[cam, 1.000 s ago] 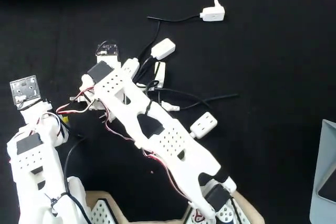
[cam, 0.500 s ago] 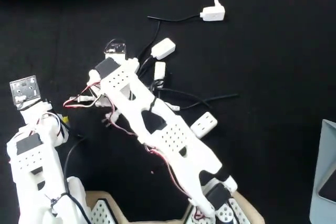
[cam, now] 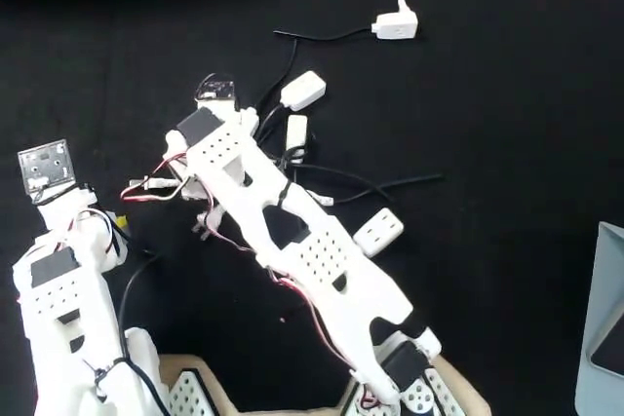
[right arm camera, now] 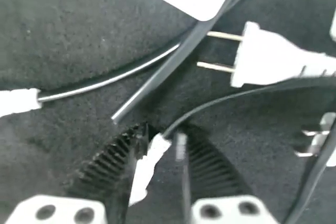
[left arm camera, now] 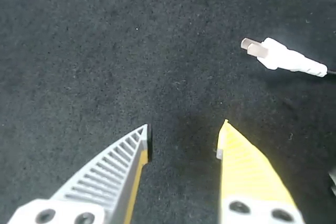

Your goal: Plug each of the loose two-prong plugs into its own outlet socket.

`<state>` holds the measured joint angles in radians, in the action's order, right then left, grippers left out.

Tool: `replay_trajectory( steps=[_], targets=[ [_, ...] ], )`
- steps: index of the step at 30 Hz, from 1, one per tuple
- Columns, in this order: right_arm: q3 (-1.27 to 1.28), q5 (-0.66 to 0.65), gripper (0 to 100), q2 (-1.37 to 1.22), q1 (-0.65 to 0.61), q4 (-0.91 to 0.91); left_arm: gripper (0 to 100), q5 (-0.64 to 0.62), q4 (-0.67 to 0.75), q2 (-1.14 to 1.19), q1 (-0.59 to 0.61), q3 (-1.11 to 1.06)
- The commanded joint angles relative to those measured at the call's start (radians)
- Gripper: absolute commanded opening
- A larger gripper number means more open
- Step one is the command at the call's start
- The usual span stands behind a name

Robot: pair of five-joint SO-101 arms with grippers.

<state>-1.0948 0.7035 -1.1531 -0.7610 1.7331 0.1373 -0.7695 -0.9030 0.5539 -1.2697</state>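
Nearest, on the left, my left gripper (left arm camera: 184, 142) hangs over the black cloth table (left arm camera: 79, 35). Its grey and yellow fingers are spread wide with nothing between them. Just beyond the fingertips, apart from them, a slim white two-prong plug (left arm camera: 286, 60) lies flat. Its long axis runs across the line of my fingers, and its prongs point away from its black cord.

Farther in, right of centre, a white rectangular socket block (cam: 378, 231) lies alone. Beyond it my right gripper (right arm camera: 160, 139) is down in the cable tangle, its black fingers pinching a small white cord end (right arm camera: 143, 171). That piece lies roughly along my fingers, and its thin black cord leads off over the cloth.

I judge this to be the pick-up step. To do it well I should lift straight up and slowly, because a thick black cable (right arm camera: 157, 82) crosses just ahead of my fingertips and could drag. I should also check that I hold the body, not the cord.

Just past my fingers a chunky white two-prong plug (right arm camera: 268, 56) lies flat, its prong tips at that thick cable. From above, its long axis runs left to right. Farther off lie a second white socket block (cam: 302, 91) and, at the far edge, a white wall adapter (cam: 395, 24).
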Motion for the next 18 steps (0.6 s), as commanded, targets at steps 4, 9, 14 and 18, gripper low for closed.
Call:
replay_trajectory(
  steps=[4,9,14,18],
  targets=[
    [-0.013,-0.075,1.1,0.018,-0.012,0.031,22,-0.003,0.014,-0.018,-0.012,0.041],
    [0.071,-0.121,1.1,0.156,-0.011,0.034,22,-0.003,0.014,-0.018,-0.012,0.041],
    [0.266,-0.19,1.1,0.377,-0.009,0.034,22,-0.003,0.014,-0.017,-0.013,0.041],
    [0.438,-0.276,1.1,0.564,0.021,0.031,22,-0.003,0.014,-0.017,-0.013,0.041]
  ],
)
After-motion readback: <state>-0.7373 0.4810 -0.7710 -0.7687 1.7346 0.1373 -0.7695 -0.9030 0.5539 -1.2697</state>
